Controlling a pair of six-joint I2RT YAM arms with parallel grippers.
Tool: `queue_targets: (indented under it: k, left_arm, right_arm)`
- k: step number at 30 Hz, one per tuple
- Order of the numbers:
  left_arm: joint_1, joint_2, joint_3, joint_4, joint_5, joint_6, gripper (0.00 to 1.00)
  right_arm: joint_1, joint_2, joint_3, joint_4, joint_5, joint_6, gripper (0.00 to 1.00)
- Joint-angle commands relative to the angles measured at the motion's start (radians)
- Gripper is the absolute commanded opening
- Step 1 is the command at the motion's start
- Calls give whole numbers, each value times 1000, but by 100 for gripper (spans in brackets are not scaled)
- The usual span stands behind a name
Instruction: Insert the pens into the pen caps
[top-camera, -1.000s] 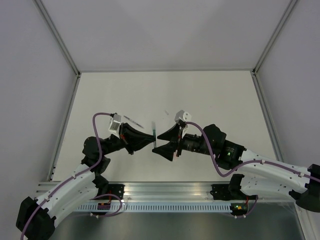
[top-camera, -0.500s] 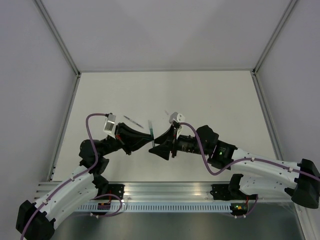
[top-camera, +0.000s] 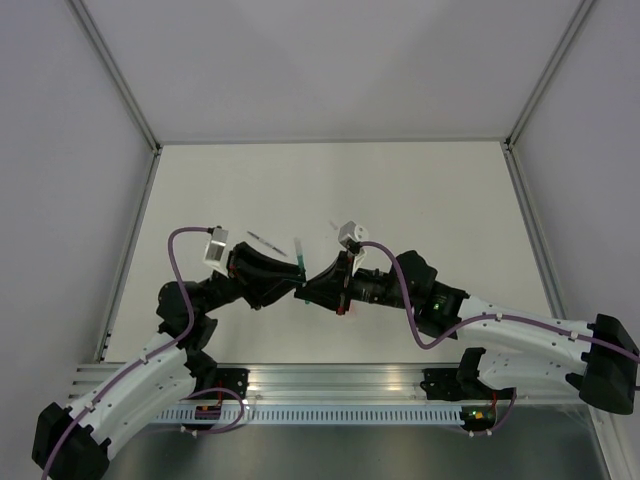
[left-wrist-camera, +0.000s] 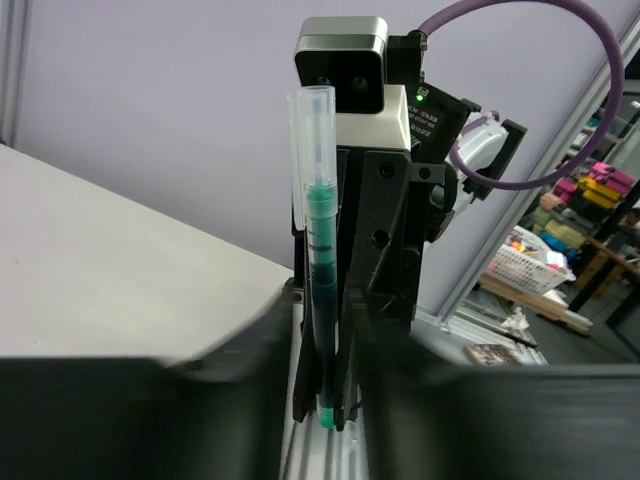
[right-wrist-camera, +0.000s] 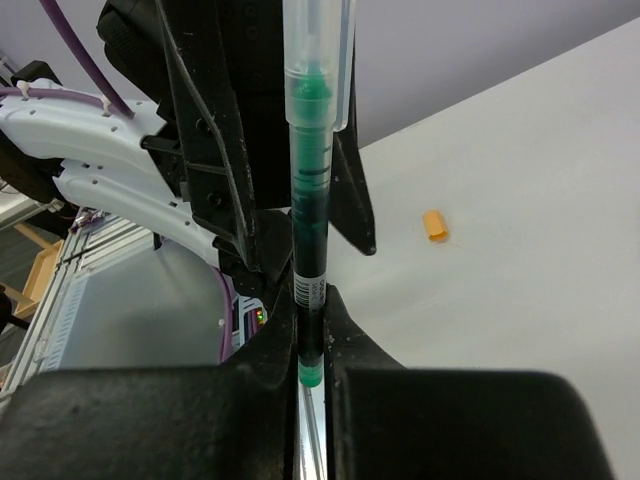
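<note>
A dark pen (right-wrist-camera: 308, 230) with green ends stands upright between both grippers over the near middle of the table. A clear cap (left-wrist-camera: 311, 135) covers its upper green end. My right gripper (right-wrist-camera: 312, 350) is shut on the pen's lower part, just above the green tail. My left gripper (left-wrist-camera: 325, 400) faces it from the other side, its jaws slightly apart around the pen's middle. From above, the pen (top-camera: 298, 252) rises where the two grippers meet. An orange cap (right-wrist-camera: 433, 225) lies on the table. Left of the held pen, a second thin pen (top-camera: 265, 240) lies flat.
The white table (top-camera: 420, 190) is walled by pale panels with metal corner posts. The aluminium rail (top-camera: 330, 385) with the arm bases runs along the near edge. Purple cables loop over both wrists.
My right gripper has closed from wide open onto the pen. My left gripper's jaws have eased apart a little. Both wrists have drifted slightly left.
</note>
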Motion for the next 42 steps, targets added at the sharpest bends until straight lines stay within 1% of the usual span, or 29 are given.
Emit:
queue_targets:
  k: [1,3,4,7,11,14,15,17,18,20,22,27,35,36,38,39,41,42]
  left_arm:
    - [0,4,30,-8,-32,-48,45]
    - [0,6,50,-53,-42,-46,63]
    - [0,7,58,-99,-39,-31,71]
    - [0,21,99,-160,-14,0,79]
    - [0,53,147,-254,-11,-17,87]
    - [0,89,200,-283,20,-5,89]
    - [0,95,231,-317,26,4,89]
    - [0,109,257,-326,78,34,90]
    - [0,109,269,-307,96,38,91]
    - [0,103,280,-285,139,49,95]
    - [0,89,288,-283,141,61,98]
    - [0,90,337,-352,130,106,98]
    - [0,124,340,-305,164,90,82]
    - [0,129,336,-297,175,84,75]
    - [0,129,314,-286,176,80,66]
    - [0,129,305,-280,179,77,56]
    - [0,129,277,-267,187,71,43]
    - [0,129,271,-248,198,61,30]
  right_arm:
    - [2,-7,-14,61,-22,30,0]
    - [2,-39,-22,51,1,25,0]
    - [2,-53,-19,10,14,17,0]
    - [1,-86,4,-91,32,-18,0]
    - [2,-97,7,-162,32,-50,0]
    - [2,-100,-10,-167,-2,-62,0]
    - [2,-102,-24,-166,-6,-61,0]
    - [2,-116,-36,-156,-20,-62,0]
    - [2,-123,-45,-153,-26,-67,0]
    - [2,-139,-44,-166,-25,-75,0]
    - [1,-146,-41,-175,-28,-75,0]
    - [2,-152,-50,-170,-45,-64,0]
    - [2,-131,-60,-117,-81,-27,0]
    - [2,-131,-63,-109,-81,-23,0]
    - [2,-129,-65,-106,-83,-18,0]
    - [1,-129,-64,-103,-83,-18,0]
    - [4,-128,-59,-101,-85,-15,0]
    - [2,-128,-56,-97,-85,-13,0]
